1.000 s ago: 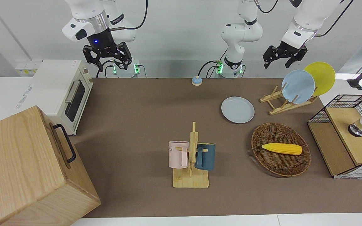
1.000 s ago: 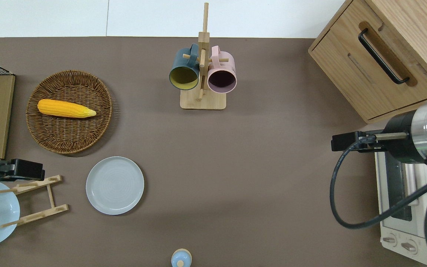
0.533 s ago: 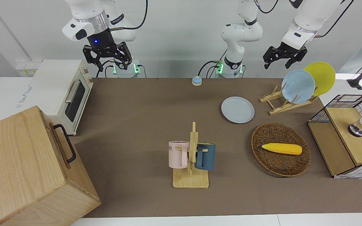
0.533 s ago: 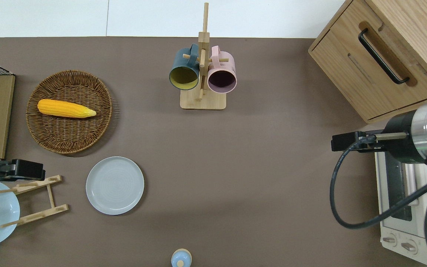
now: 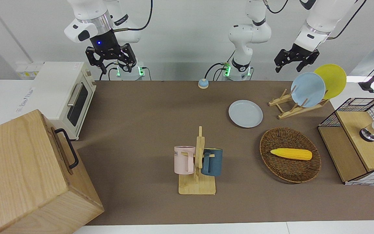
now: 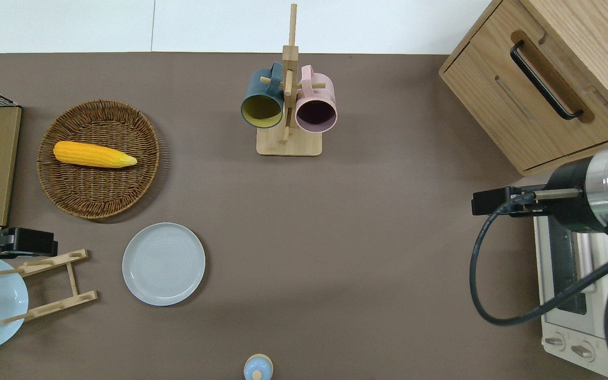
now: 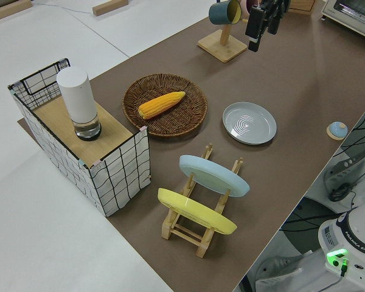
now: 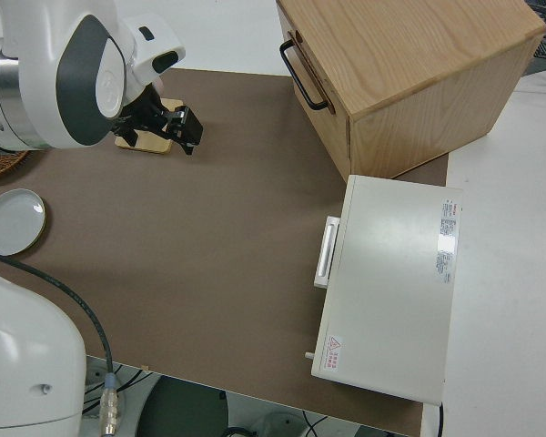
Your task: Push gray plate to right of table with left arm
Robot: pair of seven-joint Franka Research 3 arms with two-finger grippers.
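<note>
Approach step: left gripper [image 5: 296, 60], fingers spread, hangs over the plate rack [image 6: 45, 285]. The gray plate [image 5: 245, 113] lies untouched. Next: descend beside its rack-side rim.

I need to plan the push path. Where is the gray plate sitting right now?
The round pale gray plate lies flat on the brown table toward the left arm's end, beside the wooden plate rack and nearer to the robots than the wicker basket.

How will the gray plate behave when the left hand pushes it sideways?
The gray plate lies flat on the bare table, so it will probably slide rather than tip. Being round, it may spin off an off-centre push. Its low rim offers little contact height.
</note>
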